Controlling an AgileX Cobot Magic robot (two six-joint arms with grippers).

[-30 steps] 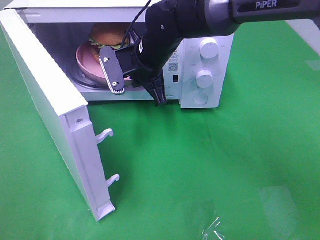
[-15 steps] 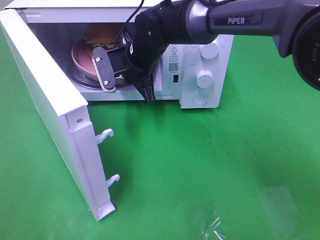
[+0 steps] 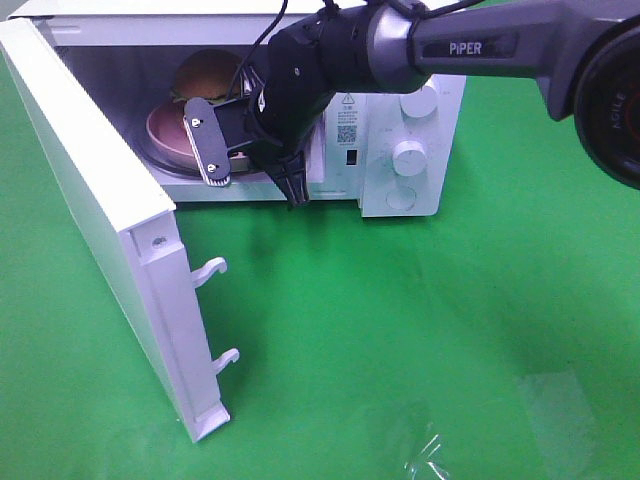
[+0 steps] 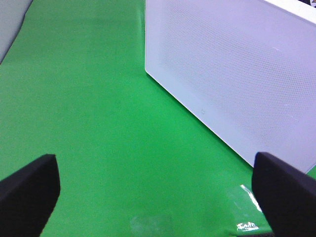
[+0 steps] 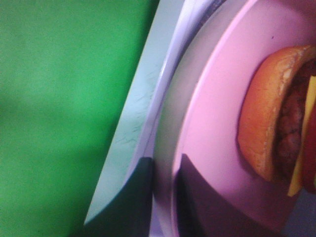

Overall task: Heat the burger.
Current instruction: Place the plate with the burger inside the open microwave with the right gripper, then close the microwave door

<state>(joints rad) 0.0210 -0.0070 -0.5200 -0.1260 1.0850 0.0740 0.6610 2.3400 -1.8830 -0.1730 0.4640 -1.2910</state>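
The burger (image 3: 208,72) (image 5: 274,129), golden bun over a dark patty and yellow cheese, sits on a pink plate (image 3: 163,135) (image 5: 212,123) inside the open white microwave (image 3: 345,195). My right gripper (image 3: 215,150) (image 5: 165,197) reaches into the opening. Its two fingers sit close on either side of the plate's near rim, rolled on its side. The plate rests over the grey turntable (image 5: 167,118). My left gripper (image 4: 158,197) hangs wide open and holds nothing, well above the green cloth beside the door's outer face (image 4: 237,74). It is out of the exterior view.
The microwave door (image 3: 90,200) stands swung out toward the front left, with two latch hooks (image 3: 212,268) on its edge. Three knobs (image 3: 410,158) are on the control panel at the right. A glossy patch (image 3: 430,455) lies on the green cloth near the front.
My right arm moved left and deeper into the microwave with the plate and burger. It has barely shifted in the last half second. The left gripper stayed open.
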